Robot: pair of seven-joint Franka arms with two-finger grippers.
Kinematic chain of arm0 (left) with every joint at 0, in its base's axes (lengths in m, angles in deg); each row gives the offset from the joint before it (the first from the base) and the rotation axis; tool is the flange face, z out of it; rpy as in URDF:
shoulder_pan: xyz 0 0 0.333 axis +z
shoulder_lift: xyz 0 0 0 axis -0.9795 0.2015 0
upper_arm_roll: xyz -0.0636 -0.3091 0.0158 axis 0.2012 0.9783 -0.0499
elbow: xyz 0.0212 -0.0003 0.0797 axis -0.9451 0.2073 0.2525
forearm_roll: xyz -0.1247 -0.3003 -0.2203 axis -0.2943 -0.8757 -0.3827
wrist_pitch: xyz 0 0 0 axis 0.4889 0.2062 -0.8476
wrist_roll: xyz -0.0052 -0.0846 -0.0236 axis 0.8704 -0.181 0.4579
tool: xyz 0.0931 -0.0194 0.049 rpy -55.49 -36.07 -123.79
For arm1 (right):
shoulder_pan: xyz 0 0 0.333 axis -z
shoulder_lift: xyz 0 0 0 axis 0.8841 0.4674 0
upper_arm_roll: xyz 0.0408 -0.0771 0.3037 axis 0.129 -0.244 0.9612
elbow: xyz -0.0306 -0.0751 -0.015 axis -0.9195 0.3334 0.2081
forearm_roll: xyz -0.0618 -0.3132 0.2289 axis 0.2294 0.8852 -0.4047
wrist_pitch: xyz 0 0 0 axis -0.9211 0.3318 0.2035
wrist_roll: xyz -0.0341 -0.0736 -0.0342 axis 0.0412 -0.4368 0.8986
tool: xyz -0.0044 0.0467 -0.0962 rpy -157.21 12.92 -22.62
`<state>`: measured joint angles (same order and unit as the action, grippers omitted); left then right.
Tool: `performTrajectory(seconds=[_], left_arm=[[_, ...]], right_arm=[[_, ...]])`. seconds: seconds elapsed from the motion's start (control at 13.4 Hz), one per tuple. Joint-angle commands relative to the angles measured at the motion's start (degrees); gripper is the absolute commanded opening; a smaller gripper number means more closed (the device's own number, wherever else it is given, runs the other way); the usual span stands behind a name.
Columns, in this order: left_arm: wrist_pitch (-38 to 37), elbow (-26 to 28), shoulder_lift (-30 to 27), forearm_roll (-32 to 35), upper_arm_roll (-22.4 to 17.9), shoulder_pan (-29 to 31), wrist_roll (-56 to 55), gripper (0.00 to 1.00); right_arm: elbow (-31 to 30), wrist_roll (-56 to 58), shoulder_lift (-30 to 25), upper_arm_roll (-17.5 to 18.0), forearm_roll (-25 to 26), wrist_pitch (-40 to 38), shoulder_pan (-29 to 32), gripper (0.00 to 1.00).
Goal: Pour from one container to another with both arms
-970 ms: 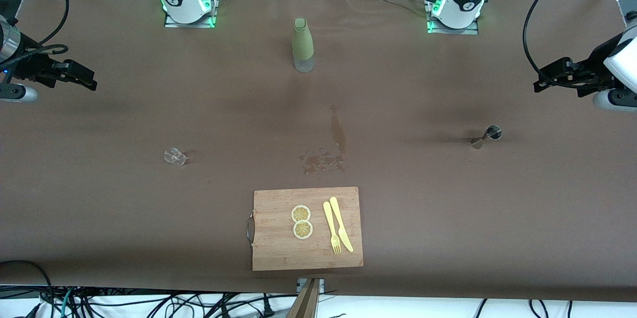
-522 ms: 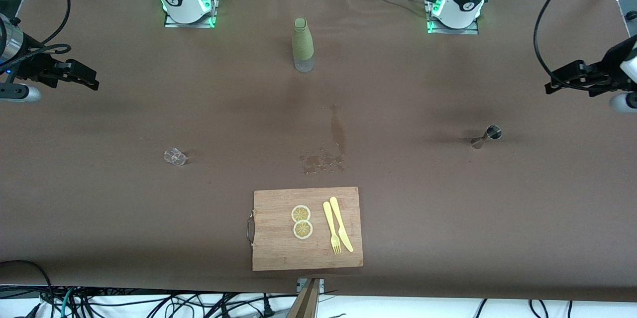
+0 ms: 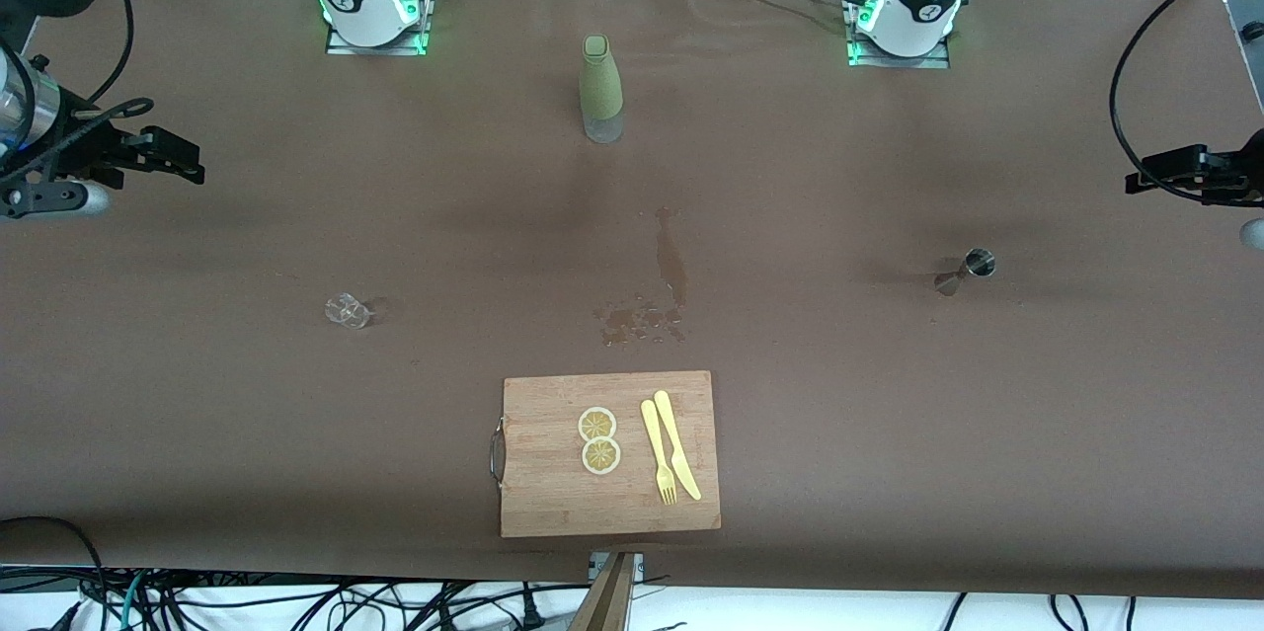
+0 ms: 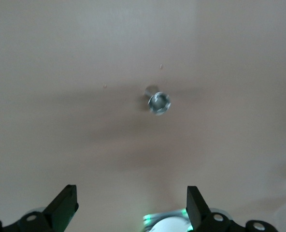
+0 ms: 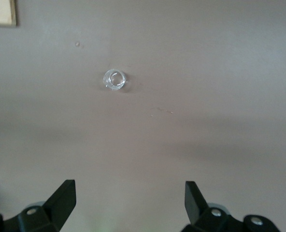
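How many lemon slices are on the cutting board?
2. Both lie on the cutting board beside the yellow fork: one lemon slice farther from the front camera, the other nearer, touching it.

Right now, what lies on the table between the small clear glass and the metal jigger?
Front view: a wet spill patch lies between the clear glass and the jigger; otherwise bare brown cloth.

The left arm is held raised at its own end of the table, the left gripper (image 3: 1136, 183) spread wide and empty. The right arm is held likewise at its end, the right gripper (image 3: 196, 169) parted wide and empty.
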<state>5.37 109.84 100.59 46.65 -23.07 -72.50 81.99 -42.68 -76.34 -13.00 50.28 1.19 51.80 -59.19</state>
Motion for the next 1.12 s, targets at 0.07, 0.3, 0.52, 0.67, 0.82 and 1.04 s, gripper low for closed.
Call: performTrajectory(seconds=[0.07,0.3,0.52,0.67,0.82,1.04], left_arm=[[-0.3,0.9,5.7,-7.7,-2.7,5.2,21.6,1.0],[-0.3,3.3,12.8,-21.5,-9.7,5.7,43.7,1.0],[-0.4,9.0,17.5,-31.8,-15.7,6.3,64.3,1.0],[-1.3,10.8,20.1,-36.8,-17.1,7.5,77.4,1.0],[-4.1,10.8,24.6,-42.7,-17.1,9.6,91.7,1.0],[-5.8,11.6,29.1,-50.8,-17.1,10.4,111.1,1.0]], right_arm=[[1.2,10.3,3.2,-1.7,-4.4,0.0,1.2,1.0],[1.2,20.4,6.2,-3.5,-9.1,0.1,2.9,1.0],[1.3,34.9,9.7,-3.6,-13.4,2.4,6.9,1.0],[1.5,46.1,12.6,-3.6,-17.2,4.6,9.0,1.0],[1.5,57.3,16.3,-3.6,-22.8,5.7,11.7,1.0],[1.7,74.7,22.9,-3.6,-31.3,6.0,14.8,1.0]])
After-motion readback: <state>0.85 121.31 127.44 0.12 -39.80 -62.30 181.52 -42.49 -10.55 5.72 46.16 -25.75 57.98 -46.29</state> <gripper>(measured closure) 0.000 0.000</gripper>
